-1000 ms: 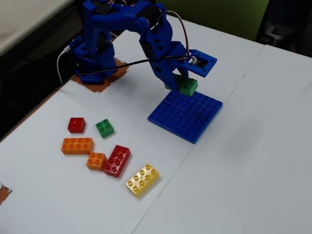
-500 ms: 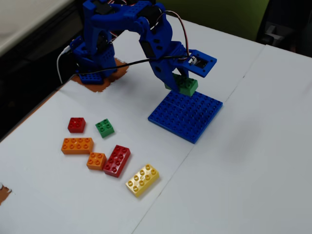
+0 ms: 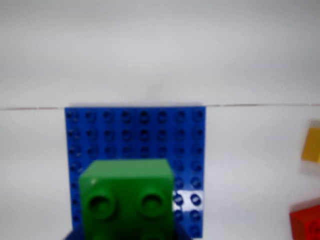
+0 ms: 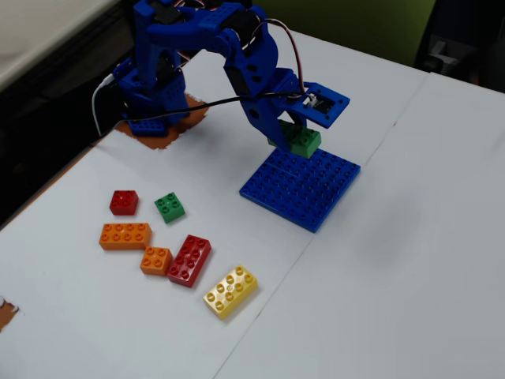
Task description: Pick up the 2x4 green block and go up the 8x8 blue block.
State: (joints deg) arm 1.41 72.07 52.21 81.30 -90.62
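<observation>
The arm's jaws hold the green studded plastic brick [image 4: 298, 140] over the back edge of the flat blue studded baseplate [image 4: 304, 189]. White tabletop [image 4: 410, 237] lies open to its right in the fixed view.

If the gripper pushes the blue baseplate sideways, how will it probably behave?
The blue baseplate looks thin, flat and rigid, so it would probably slide on the smooth white table, not tip. It seems light, so a small push may shift it.
</observation>
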